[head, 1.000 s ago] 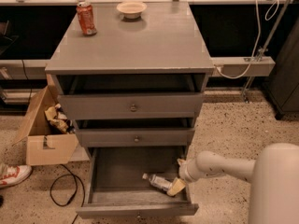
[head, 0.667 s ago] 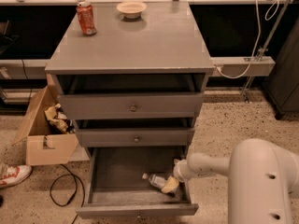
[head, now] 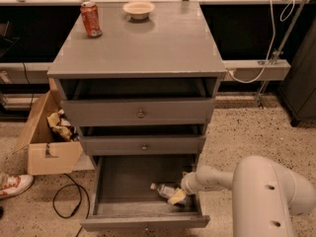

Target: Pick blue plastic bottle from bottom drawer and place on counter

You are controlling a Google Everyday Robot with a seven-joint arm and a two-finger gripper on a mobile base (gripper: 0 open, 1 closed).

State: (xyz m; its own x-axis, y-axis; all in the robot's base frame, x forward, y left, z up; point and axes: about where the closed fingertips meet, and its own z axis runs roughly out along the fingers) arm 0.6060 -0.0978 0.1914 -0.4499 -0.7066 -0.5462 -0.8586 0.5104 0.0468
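The blue plastic bottle [head: 164,190] lies on its side in the open bottom drawer [head: 143,222], near the drawer's right front, with its white cap pointing left. My gripper [head: 177,197] reaches into the drawer from the right and sits at the bottle's right end, touching or overlapping it. The white arm [head: 266,191] fills the lower right corner. The counter [head: 143,48] is the grey cabinet's flat top, above the two knobbed drawers.
A red-orange soda can [head: 91,19] and a small pale bowl [head: 138,9] stand at the back of the counter. An open cardboard box [head: 47,144] sits left of the cabinet. A black cable [head: 64,204] and a shoe [head: 12,184] lie on the floor.
My arm has reached further left into the bottom drawer, bringing the gripper onto the bottle's right end. The bottle has stayed where it was.
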